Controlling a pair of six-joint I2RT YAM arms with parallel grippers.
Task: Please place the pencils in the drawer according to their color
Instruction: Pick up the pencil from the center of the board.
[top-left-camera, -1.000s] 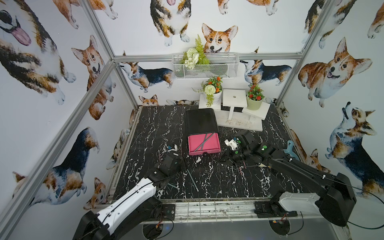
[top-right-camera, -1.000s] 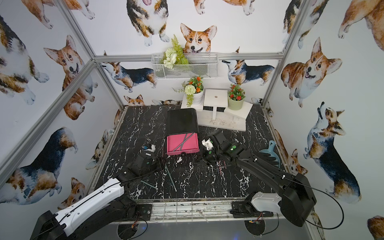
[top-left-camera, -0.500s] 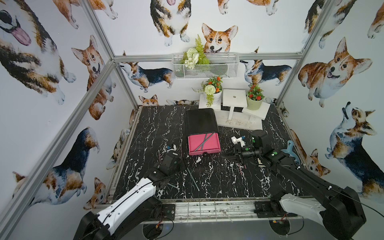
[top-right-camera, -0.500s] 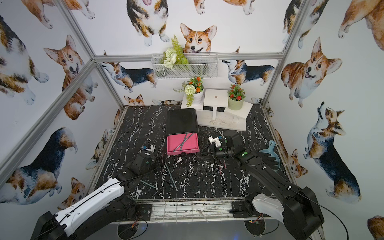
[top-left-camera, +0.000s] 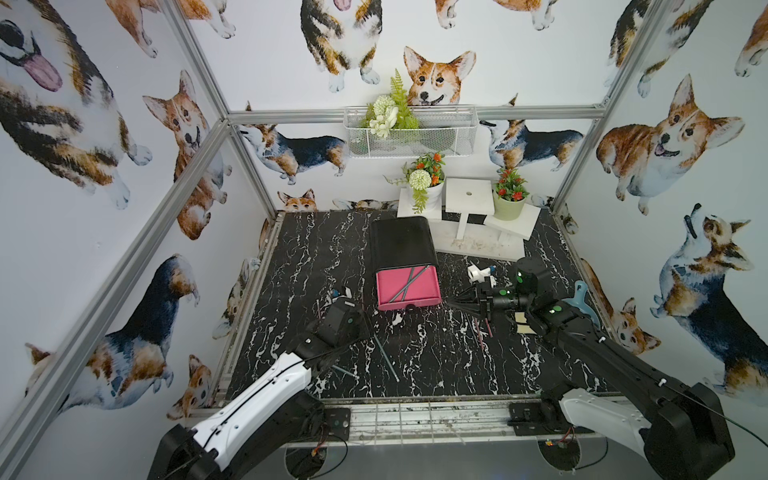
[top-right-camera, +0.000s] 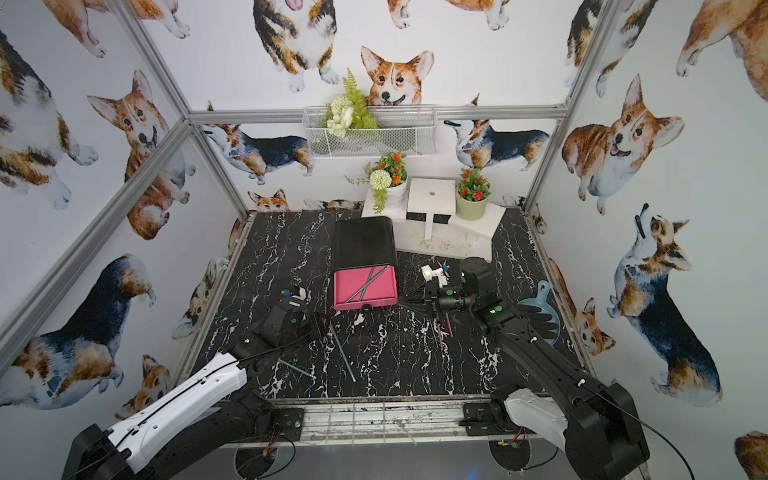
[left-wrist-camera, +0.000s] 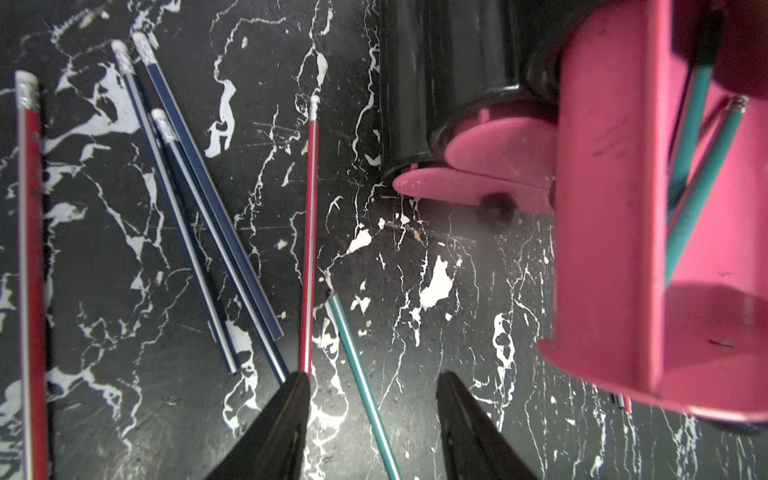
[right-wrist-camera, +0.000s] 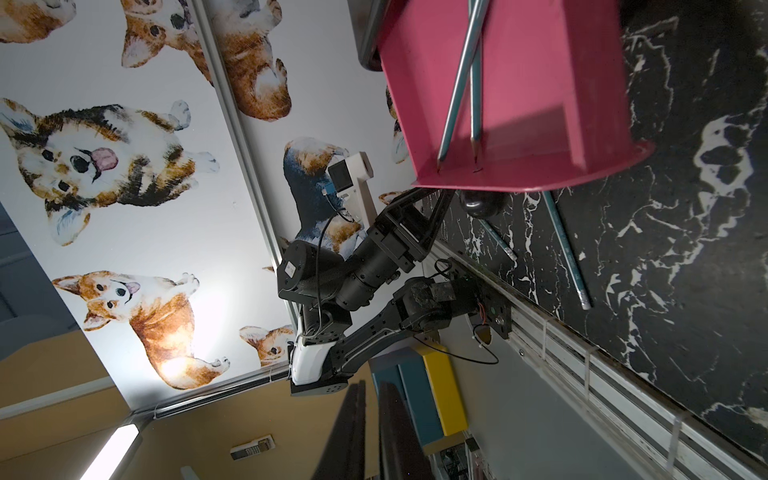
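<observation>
Both arms are mostly black, with rounded joints; the left arm (top-left-camera: 266, 399) wears a long white shell with a thin black cable running along it; the right arm (top-left-camera: 615, 365) has a white shell (top-left-camera: 598, 419) near its base; small green lights (top-left-camera: 503, 292) glow on the joints; the left gripper (left-wrist-camera: 374, 376) has black, tapered fingers (left-wrist-camera: 274, 428).

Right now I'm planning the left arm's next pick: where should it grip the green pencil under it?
Take the green pencil mid-shaft from straight above, jaws across it: it lies flat on the table, apart from the red pencil, between the open fingers of the left gripper.
</observation>
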